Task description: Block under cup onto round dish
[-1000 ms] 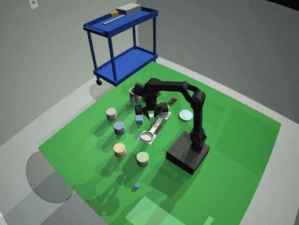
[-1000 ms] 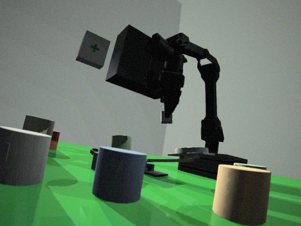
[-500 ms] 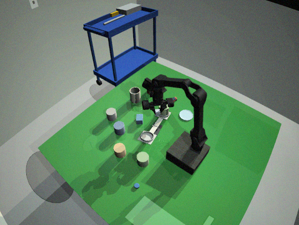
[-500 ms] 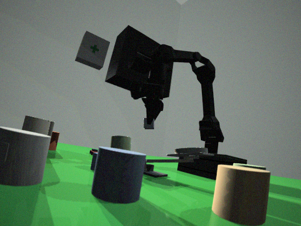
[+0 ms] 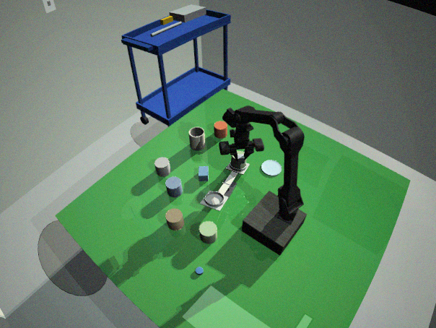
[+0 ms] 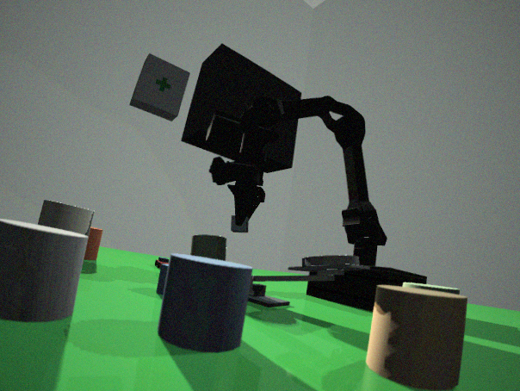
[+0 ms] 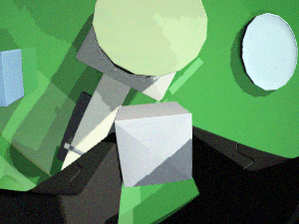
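The gripper point(image 5: 240, 156) point(image 6: 241, 221) point(image 7: 153, 148) is shut on a pale grey block point(image 6: 239, 226) point(image 7: 153, 153) and holds it in the air, above and near the far end of the balance point(image 5: 228, 183) point(image 6: 293, 278) point(image 7: 100, 118). One pale green cup point(image 5: 238, 164) point(image 6: 208, 247) point(image 7: 149, 36) stands on that far end, partly behind the fingers in the top view. The near ringed pan point(image 5: 214, 205) point(image 6: 331, 261) has no cup on it. The other pale green cup point(image 5: 208, 232) point(image 6: 430, 286) stands on the green surface. The round pale blue dish point(image 5: 271, 167) point(image 7: 270, 51) is bare, right of the far cup.
A light blue cube point(image 5: 203, 173) point(image 7: 12, 76) sits left of the balance. Grey point(image 5: 162, 167), blue point(image 5: 174, 186), tan point(image 5: 175, 219) and orange-red point(image 5: 220, 130) cylinders and a hollow grey cup point(image 5: 197, 139) stand around. A small blue disc point(image 5: 199, 270) lies in front.
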Robot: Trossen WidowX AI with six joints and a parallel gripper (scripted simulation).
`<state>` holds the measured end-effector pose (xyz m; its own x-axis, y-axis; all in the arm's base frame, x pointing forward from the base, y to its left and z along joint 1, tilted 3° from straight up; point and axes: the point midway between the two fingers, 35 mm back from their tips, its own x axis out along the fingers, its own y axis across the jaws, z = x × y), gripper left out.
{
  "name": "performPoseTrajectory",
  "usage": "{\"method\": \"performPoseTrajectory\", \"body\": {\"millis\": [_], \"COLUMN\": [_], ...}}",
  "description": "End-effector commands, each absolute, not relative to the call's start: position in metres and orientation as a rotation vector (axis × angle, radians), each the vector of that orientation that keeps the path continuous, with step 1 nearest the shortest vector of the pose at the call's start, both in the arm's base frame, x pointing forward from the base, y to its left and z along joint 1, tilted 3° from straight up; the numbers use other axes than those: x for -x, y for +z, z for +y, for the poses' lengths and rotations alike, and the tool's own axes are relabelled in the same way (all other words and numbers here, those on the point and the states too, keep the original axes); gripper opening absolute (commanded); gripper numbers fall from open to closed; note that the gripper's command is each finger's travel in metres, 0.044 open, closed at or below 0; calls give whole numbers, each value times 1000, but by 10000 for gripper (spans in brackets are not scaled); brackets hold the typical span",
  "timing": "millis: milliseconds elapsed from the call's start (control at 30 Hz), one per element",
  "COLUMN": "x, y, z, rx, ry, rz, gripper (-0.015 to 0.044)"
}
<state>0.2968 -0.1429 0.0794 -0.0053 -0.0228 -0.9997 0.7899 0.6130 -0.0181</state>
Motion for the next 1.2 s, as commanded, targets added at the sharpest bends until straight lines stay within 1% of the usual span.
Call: {"method": "performPoseTrajectory", "body": {"millis": [0,500,1167], "x": [-288,-250,-184], "y": [74,58,39], "z": [-158,-215,-275], "rx": [-683,-676,-669], "ry": [-733,-742,-754], "rz": [1453,1454,1463], "gripper": [0,0,0]}}
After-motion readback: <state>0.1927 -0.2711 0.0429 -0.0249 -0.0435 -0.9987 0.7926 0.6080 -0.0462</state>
